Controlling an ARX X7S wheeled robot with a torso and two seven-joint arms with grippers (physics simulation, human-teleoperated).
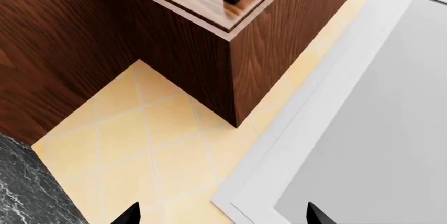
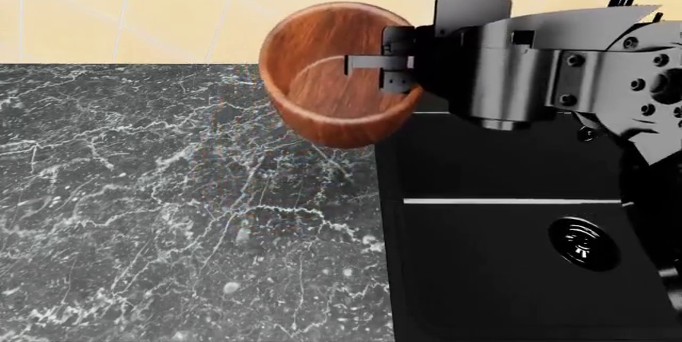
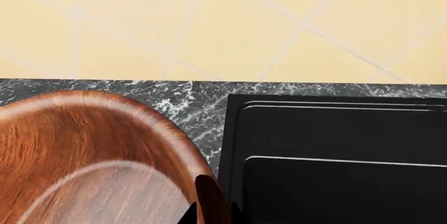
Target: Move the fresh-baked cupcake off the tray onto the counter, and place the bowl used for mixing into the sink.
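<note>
Right hand (image 2: 368, 62) grips bowl (image 2: 331, 78) rim | above counter (image 2: 160, 222)–sink (image 2: 501, 270) edge

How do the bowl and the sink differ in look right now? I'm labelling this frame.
The bowl is round, reddish-brown grained wood; the sink is a rectangular matte black basin. The bowl is held at its rim by the right gripper, while the sink sits sunk in the counter. Both are empty.

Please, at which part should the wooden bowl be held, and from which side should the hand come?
Probably at the rim. The bowl is open with thick, smooth walls, so one finger goes inside and one outside. The right hand holds it this way, coming from the sink side.
</note>
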